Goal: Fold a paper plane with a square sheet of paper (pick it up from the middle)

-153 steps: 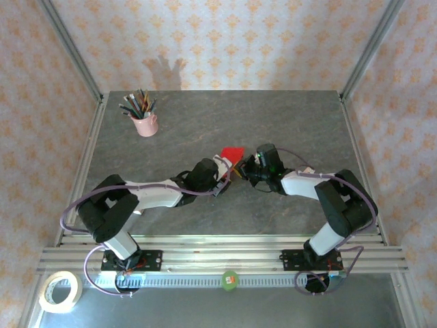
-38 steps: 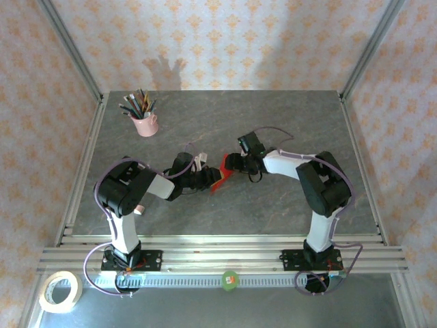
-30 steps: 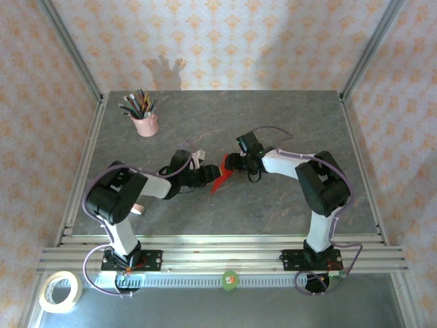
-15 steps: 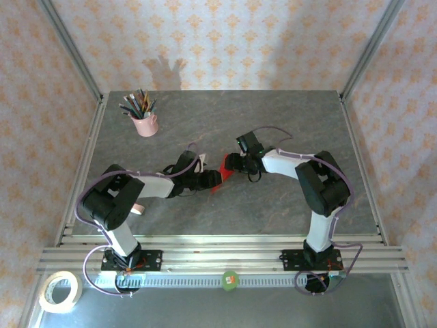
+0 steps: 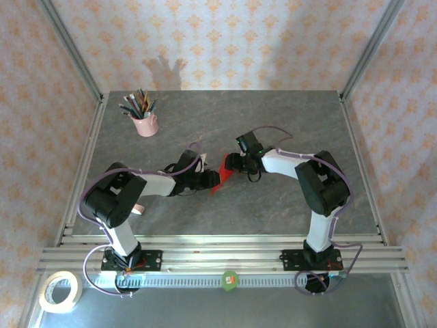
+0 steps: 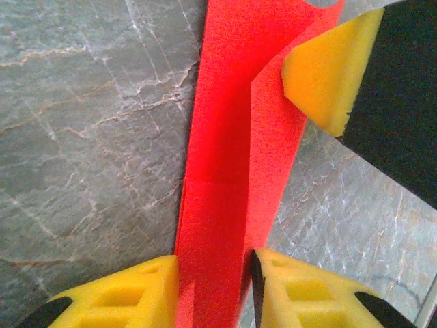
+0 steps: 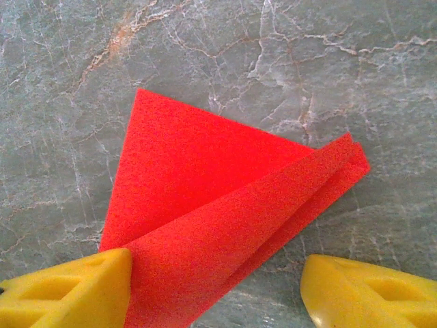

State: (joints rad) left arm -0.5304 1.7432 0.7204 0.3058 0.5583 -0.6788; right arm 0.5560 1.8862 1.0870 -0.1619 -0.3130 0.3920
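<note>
Moved: over the last second the left forearm had swung in lower beside the paper, and its fingers had drawn narrower; the right arm had barely shifted. Five seconds back the red sheet sat a little farther up the bench, between the two wrists.
Tape roll [image 5: 60, 290]: lay on the near ledge at the left, well apart from the work.
Left fingers [image 6: 150, 287]: were drawn in close, one yellow pad touching each side of the folded red strip, which ran between them. It looked like a light pinch on the near end.
Paper plane [image 7: 191, 171]: was at the middle of the bench [image 5: 287, 123], between the two arms, narrow and pointed. One flap lay flat and the other stood up off it along a crease. Whether the underside rested fully on the stone could not be told.
Right fingers [image 7: 75, 287]: stood well apart. One pad was against the far edge of the paper and the other was clear of it over bare stone, so they gripped nothing.
Cup [image 5: 145, 125]: pink, with pencils [image 5: 138, 104] in it, stood at the far left and was not involved.
Risk, buckling: if the left pinch tightened across the strip instead of along the crease, the thin paper would likely crumple.
Risk, springing open: the far end had a single pad on it, so the raised flap could lift or the sheet could slide.
Risk, tearing: if the arms pulled away from each other, the paper could rip at the fold.
</note>
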